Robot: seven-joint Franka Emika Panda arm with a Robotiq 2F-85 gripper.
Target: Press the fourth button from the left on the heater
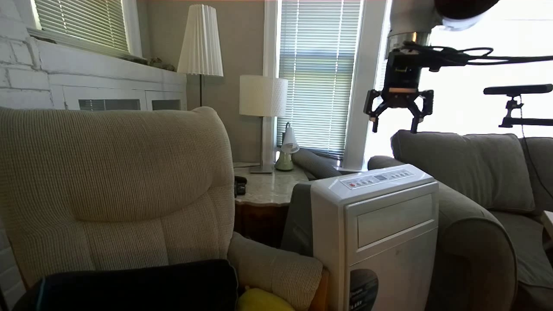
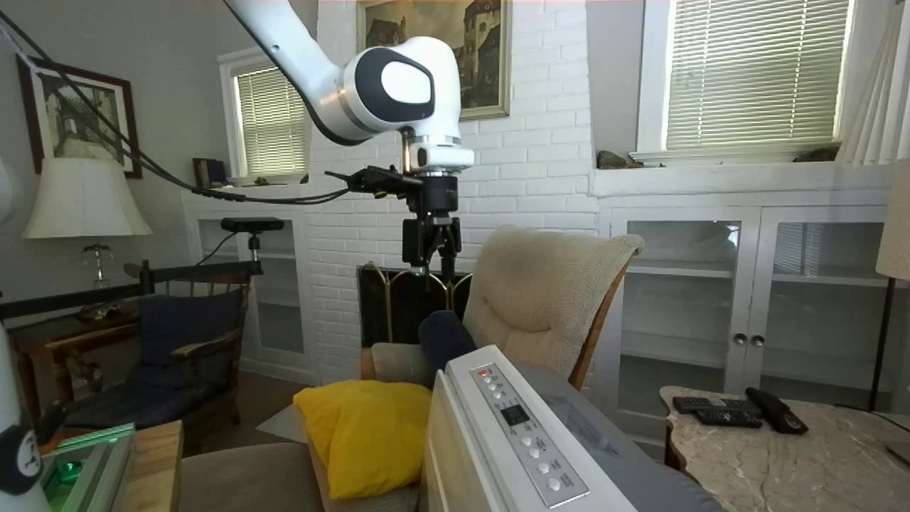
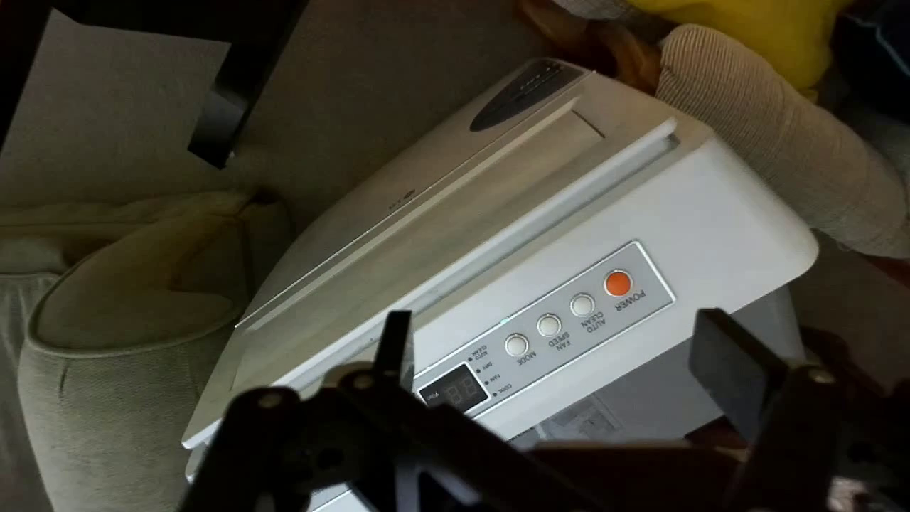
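Observation:
The white portable air conditioner [image 1: 397, 246] stands between an armchair and a sofa; it also shows in an exterior view [image 2: 451, 462] and in the wrist view [image 3: 725, 199]. Its top panel has an orange POWER button [image 3: 618, 284], then white AUTO CLEAN [image 3: 582, 305], FAN SPEED [image 3: 549, 326] and MODE [image 3: 517, 345] buttons, then a dark display [image 3: 453, 387]. The labels appear upside down in the wrist view. More buttons [image 2: 544, 468] lie past the display; my gripper hides them in the wrist view. My gripper [image 1: 395, 125] [image 2: 434, 270] is open and empty, pointing down, above and apart from the air conditioner [image 3: 554, 327].
A beige armchair [image 1: 142, 172] with a yellow pillow [image 2: 370, 434] stands beside the air conditioner. A grey sofa [image 1: 471, 172] is on its other side. A marble-topped side table [image 1: 276, 185] with lamps is behind. Cables [image 2: 270, 198] hang from the arm.

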